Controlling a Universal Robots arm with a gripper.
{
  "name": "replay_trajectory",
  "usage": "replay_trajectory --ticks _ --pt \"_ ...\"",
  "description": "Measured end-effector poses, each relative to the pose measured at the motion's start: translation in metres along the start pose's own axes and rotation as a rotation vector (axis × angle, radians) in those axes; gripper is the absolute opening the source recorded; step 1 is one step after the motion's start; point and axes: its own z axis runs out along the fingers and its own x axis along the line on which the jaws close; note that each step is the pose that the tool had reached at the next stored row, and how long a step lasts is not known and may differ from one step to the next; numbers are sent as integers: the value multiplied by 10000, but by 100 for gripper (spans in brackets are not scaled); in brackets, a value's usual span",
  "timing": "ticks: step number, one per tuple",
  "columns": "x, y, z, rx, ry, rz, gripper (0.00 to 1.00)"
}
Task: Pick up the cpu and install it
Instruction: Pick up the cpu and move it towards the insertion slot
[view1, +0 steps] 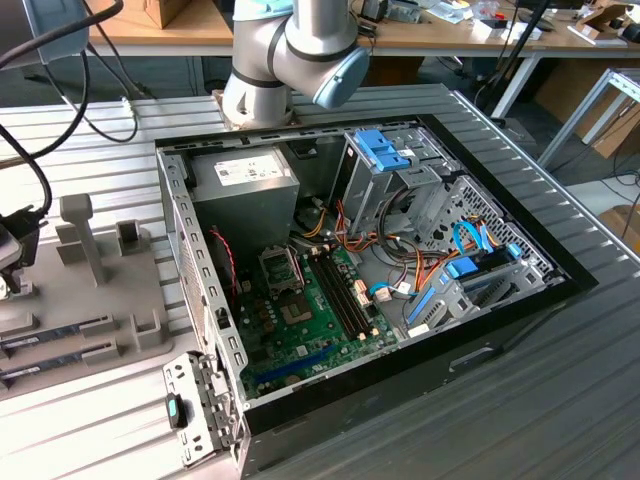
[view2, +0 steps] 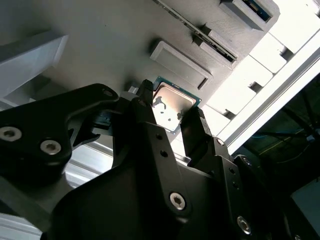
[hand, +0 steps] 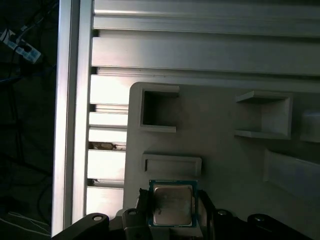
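Case (view1: 450, 362) lying open, motherboard (view1: 300, 340) facing up so its socket (view1: 280, 268) can be reached. Grey parts tray (view1: 50, 290) beside it, pockets keeping pieces put. Gripper (view2: 169, 104), in the second wrist view, straddling the cpu (view2: 172, 109) lying on that tray; clamped or not, I cannot tell.

Place: robotics lab | cues: open computer case (view1: 400, 385) on slatted metal table (view1: 520, 420), cluttered workbenches (view1: 430, 38)
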Motion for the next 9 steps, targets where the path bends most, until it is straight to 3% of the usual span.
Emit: replay_trajectory --ticks 9 --pt "1 -2 -52 0 0 0 47"
